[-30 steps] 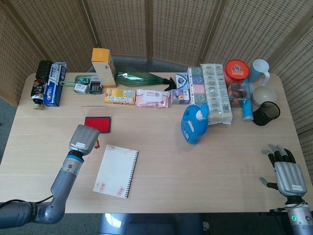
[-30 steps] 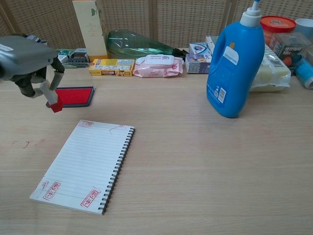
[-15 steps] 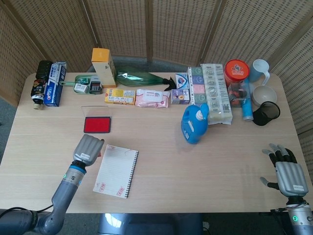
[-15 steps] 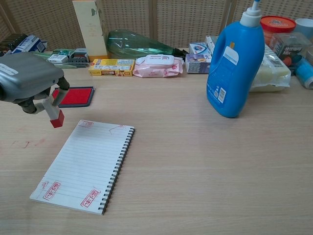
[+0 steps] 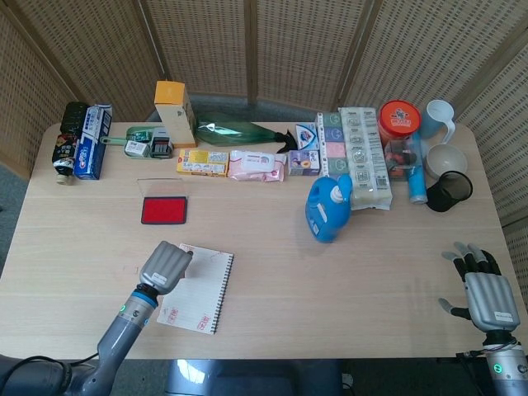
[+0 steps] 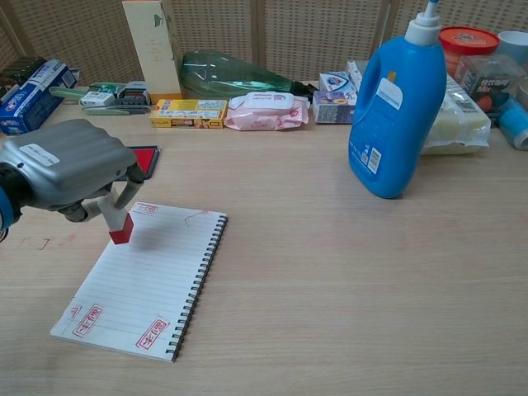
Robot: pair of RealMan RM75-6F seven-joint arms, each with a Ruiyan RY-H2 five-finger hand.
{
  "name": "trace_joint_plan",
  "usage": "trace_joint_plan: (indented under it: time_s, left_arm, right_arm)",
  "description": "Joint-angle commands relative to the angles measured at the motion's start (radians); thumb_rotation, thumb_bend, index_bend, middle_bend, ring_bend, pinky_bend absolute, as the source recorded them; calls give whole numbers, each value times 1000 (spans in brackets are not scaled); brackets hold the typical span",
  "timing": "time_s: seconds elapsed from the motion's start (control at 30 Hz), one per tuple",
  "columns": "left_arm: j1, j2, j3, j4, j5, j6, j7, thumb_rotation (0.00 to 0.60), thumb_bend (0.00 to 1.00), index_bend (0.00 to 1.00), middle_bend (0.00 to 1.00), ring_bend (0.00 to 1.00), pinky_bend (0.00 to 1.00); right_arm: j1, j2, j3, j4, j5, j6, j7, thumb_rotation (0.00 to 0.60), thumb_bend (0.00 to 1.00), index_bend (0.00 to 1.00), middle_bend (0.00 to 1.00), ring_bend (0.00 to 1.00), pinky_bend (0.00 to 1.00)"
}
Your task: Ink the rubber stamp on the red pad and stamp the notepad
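In the chest view the left hand [image 6: 70, 169] sits at the left edge of the frame, grasping the rubber stamp [image 6: 118, 224] between its fingers, with the stamp's red base pointing down over the upper left part of the spiral notepad [image 6: 144, 280]. Whether the base touches the paper cannot be told. The notepad lies tilted on the wooden table [image 6: 346, 280], its wire spine on the right side, and it bears red stamp marks: 2 near its lower left corner and 2 at its top edge. The red ink pad [image 6: 147, 157] lies just behind the hand, partly hidden by it; in the head view it shows whole, left of centre in the frame [image 5: 164, 210], apart from the notepad.

The right hand [image 5: 487, 298] rests at the lower right corner of the head view, released, fingers spread and holding nothing.

A blue detergent bottle [image 6: 396, 107] stands right of centre. Along the far edge lie a green plastic bottle [image 6: 235, 76], a pink pack of wipes [image 6: 266, 111] and a yellow carton [image 6: 153, 45].
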Motion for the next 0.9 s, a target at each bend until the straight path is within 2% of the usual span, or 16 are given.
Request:
trace_joint_plan:
  time_s: [0.03, 0.43, 0.9]
  left_arm:
    - [1, -29, 0, 4, 3, -7, 20, 600, 365, 633, 1000, 1000, 1000]
    - [10, -66, 4, -33, 19, -6, 81, 600, 364, 633, 1000, 1000, 1000]
    - [18, -105, 5, 5, 2, -44, 86, 600, 364, 645, 1000, 1000, 1000]
  right_arm:
    - [0, 0, -1, 0, -1, -1, 0, 600, 65, 212, 124, 98, 83]
    - [1, 3, 0, -3, 3, -5, 4, 600, 64, 212, 125, 101, 83]
    - [1, 4, 1, -5, 7, -5, 3, 600, 65, 212, 125, 107, 83]
